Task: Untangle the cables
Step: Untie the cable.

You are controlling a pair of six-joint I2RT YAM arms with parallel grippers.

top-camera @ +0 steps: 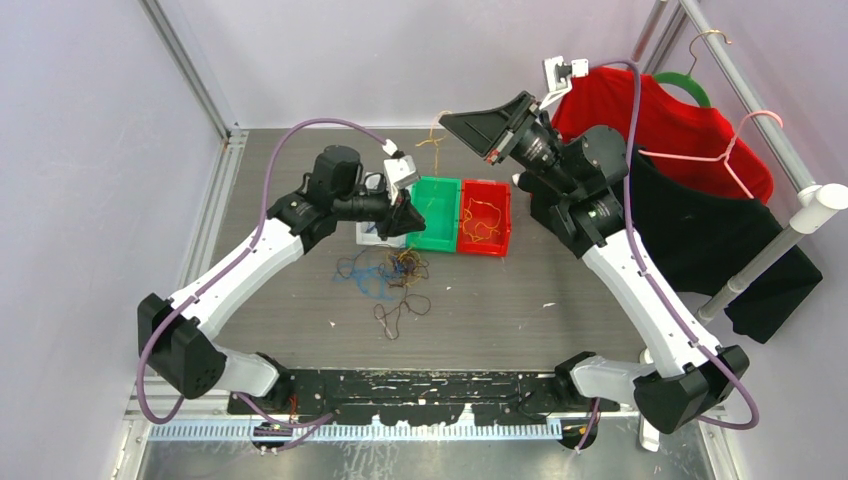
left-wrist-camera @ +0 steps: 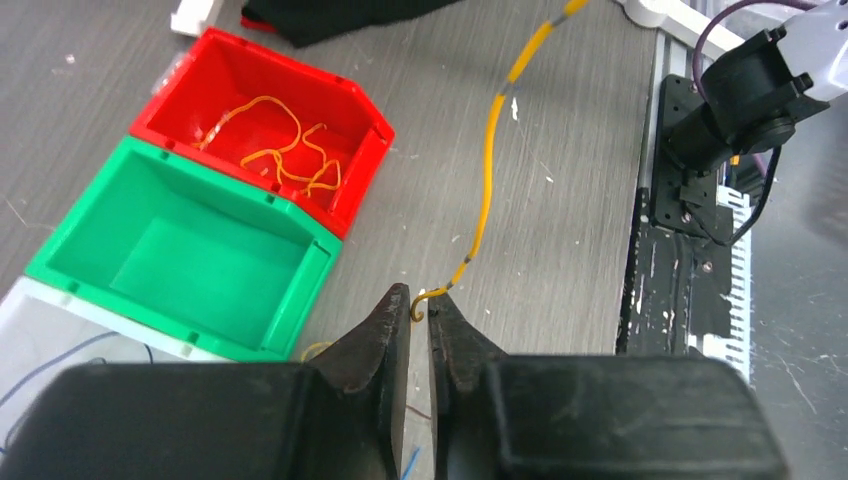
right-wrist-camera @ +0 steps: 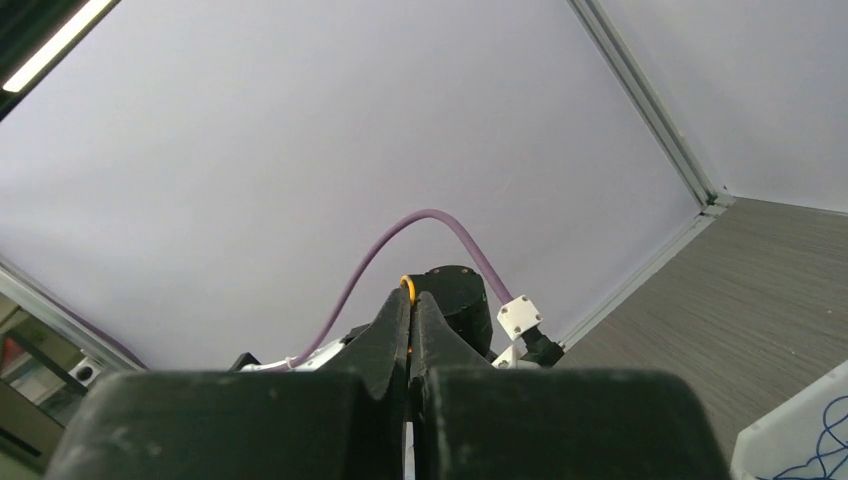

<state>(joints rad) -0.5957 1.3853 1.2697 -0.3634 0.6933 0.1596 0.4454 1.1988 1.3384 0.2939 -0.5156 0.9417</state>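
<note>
An orange-yellow cable (top-camera: 434, 146) with dark bands runs between my two grippers. My right gripper (top-camera: 447, 120) is raised above the far side of the table and is shut on one end; a small orange loop (right-wrist-camera: 405, 281) sticks out at its tips (right-wrist-camera: 411, 298). My left gripper (top-camera: 408, 215) is well above the table, beside the green bin (top-camera: 435, 181). Its jaws (left-wrist-camera: 422, 305) are almost closed on the cable's curled other end, and the cable (left-wrist-camera: 487, 160) rises away from them. A tangle of blue, orange and dark cables (top-camera: 385, 270) lies on the table in front of the bins.
A red bin (top-camera: 487, 184) beside the green one holds orange cables (left-wrist-camera: 280, 150). A white bin (left-wrist-camera: 60, 330) with thin blue wire stands left of the green bin (left-wrist-camera: 290, 290). A red shirt (top-camera: 680, 120) and black garment (top-camera: 710, 230) hang on a rack at right.
</note>
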